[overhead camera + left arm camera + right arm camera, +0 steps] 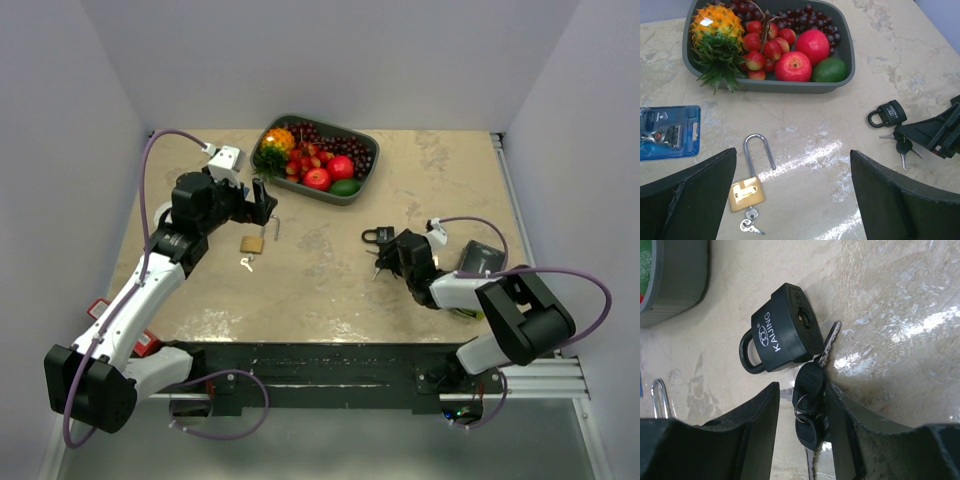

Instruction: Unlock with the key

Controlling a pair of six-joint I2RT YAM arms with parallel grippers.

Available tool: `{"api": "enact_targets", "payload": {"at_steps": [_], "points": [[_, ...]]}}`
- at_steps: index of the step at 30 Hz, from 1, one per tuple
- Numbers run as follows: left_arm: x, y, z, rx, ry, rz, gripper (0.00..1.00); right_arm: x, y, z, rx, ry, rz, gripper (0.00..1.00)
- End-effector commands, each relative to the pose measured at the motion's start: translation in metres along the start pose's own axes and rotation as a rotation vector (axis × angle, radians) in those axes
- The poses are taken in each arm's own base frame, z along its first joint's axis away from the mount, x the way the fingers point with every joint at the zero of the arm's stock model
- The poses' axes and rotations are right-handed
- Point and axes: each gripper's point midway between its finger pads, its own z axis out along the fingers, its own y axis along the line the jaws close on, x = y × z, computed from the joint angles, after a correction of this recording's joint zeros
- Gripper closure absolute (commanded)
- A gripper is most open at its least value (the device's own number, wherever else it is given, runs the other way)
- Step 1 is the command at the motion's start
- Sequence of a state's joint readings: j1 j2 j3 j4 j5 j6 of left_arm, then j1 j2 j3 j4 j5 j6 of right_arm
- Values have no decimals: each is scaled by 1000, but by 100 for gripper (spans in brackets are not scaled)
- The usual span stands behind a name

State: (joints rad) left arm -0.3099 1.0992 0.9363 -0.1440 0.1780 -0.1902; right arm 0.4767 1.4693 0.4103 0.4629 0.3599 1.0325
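A black padlock (782, 330) lies shut on the table, also seen in the top view (374, 236). Its bunch of black-headed keys (810, 405) lies just below it, between my right fingers and close against one of them. My right gripper (801, 390) is open around the keys, low over the table (383, 258). A brass padlock (746, 192) with a long shackle lies under my left gripper, one shackle leg free of the body, small silver keys (750, 222) at its base. My left gripper (792, 152) is wide open and empty above it (268, 210).
A grey tray (362, 187) of fruit stands at the back centre. A blue blister pack (667, 131) lies left of the brass padlock. A dark box (480, 258) sits by the right arm. Walls close both sides.
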Motion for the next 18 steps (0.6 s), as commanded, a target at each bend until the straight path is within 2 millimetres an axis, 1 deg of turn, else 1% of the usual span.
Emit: {"api": "enact_targets", "payload": {"at_steps": [1, 8, 9, 11, 14, 18], "points": [[-16, -2, -5, -4, -52, 19, 1, -1, 7, 5, -20, -11, 65, 54], [-14, 0, -4, -11, -46, 21, 1, 1, 2, 10, -13, -22, 82, 55], [-13, 1, -3, -13, -43, 20, 1, -1, 6, 10, -28, -30, 91, 56], [-13, 0, -3, -13, -43, 22, 1, 0, 7, 12, -30, -32, 98, 57], [-12, 1, -2, -17, -39, 23, 1, -4, 12, 14, -43, -47, 109, 61], [-13, 2, -3, -19, -42, 23, 1, -4, 12, 18, -36, -51, 108, 67]]}}
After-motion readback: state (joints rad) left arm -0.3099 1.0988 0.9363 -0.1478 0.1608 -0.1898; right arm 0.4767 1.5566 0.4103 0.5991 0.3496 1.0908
